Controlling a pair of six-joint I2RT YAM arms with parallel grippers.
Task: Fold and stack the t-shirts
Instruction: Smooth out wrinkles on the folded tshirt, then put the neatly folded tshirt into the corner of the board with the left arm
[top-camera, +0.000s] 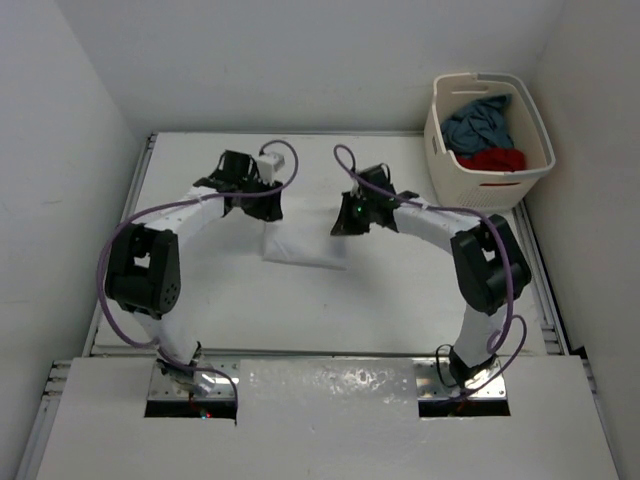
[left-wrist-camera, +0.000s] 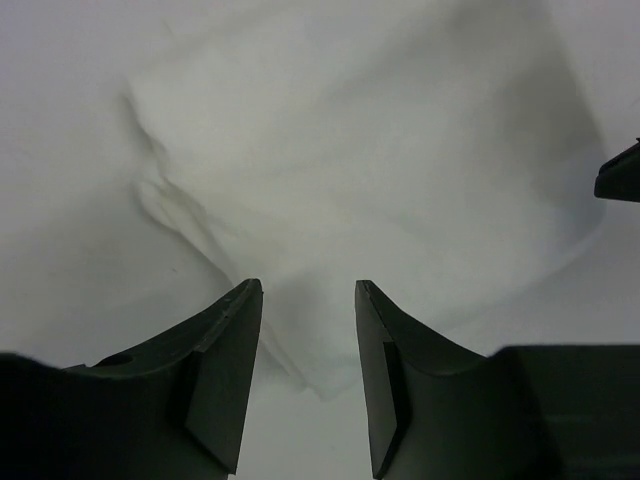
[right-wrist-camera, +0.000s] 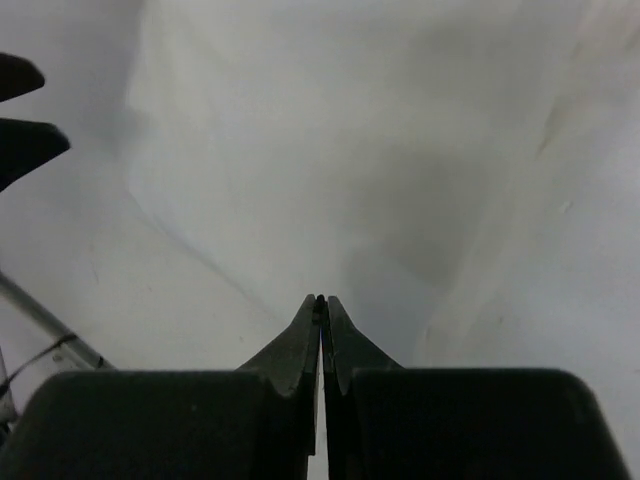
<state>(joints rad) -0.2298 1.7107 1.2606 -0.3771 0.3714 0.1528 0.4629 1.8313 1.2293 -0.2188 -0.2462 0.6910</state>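
Note:
The white t-shirt (top-camera: 305, 245) lies folded in a small rectangle on the table's middle; no black markings show. In the left wrist view it (left-wrist-camera: 380, 150) fills the upper frame, with a creased corner between my fingers. My left gripper (top-camera: 266, 210) (left-wrist-camera: 308, 290) is open, just above that corner, holding nothing. My right gripper (top-camera: 343, 224) (right-wrist-camera: 321, 300) is shut, its tips low over the shirt's right part (right-wrist-camera: 330, 150); nothing shows between them. The slate blue-grey shirt (top-camera: 478, 122) and the red shirt (top-camera: 492, 160) lie crumpled in the basket.
The cream laundry basket (top-camera: 438, 130) stands at the table's back right corner. White walls close in the table at the back and both sides. The other gripper's tips show at the edge of each wrist view (left-wrist-camera: 620, 175) (right-wrist-camera: 20, 110).

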